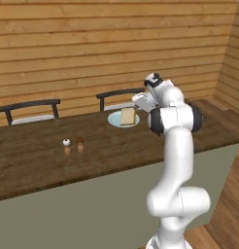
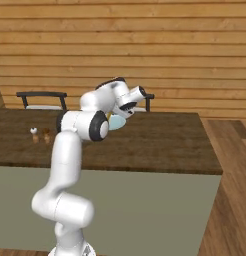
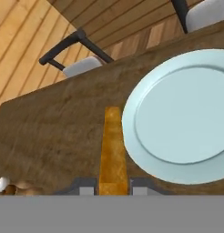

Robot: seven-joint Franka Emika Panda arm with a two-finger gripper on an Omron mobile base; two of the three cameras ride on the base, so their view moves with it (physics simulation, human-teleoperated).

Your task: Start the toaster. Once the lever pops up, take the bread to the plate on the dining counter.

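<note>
Tool [image 3: 113, 190] clamped on bread [image 3: 113, 150], slice held edge-on, upright. Bread hangs just above plate's [image 3: 186, 118] near rim, partly over it in left base view. Plate sits on bench [image 1: 39, 160] near far edge, w/ chair [image 3: 75, 54] behind. Two small shakers [image 1: 73, 142] on bench well left of plate.
</note>
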